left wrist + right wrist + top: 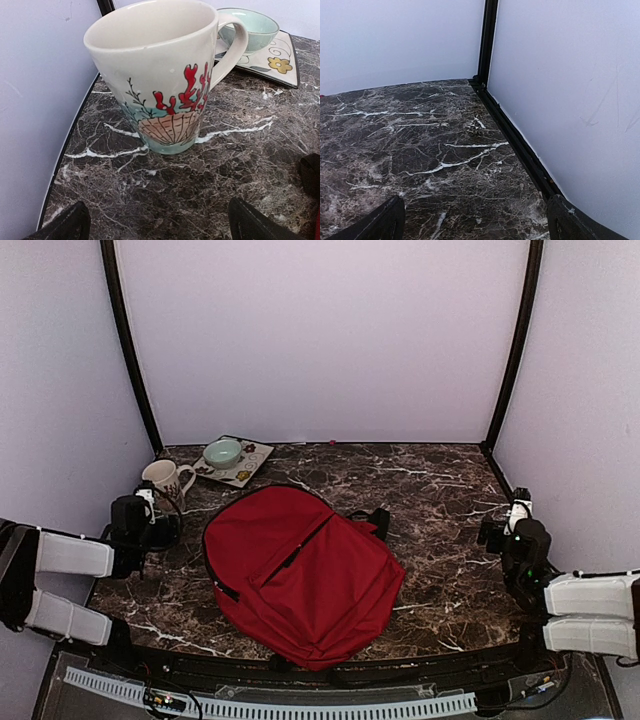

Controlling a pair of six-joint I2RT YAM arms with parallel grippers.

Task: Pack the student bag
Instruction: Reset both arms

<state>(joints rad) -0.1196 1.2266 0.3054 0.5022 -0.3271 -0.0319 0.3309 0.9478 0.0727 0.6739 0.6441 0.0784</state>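
The student bag (300, 575), a large dark-red backpack with black zippers, lies flat and zipped in the middle of the marble table, its black straps poking out at the far right side. My left gripper (157, 516) (160, 220) is left of the bag, open and empty. It faces a cream mug (160, 75) painted with red coral and a shell, which stands a short way beyond the fingertips. My right gripper (506, 521) (476, 215) is open and empty at the right side, pointing at the far right corner.
The mug (168, 483) stands at the far left. Behind it a square flowered plate (246, 466) (280, 62) carries a pale green bowl (223, 452) (252, 30). White walls and black frame posts (487, 45) enclose the table (450, 540).
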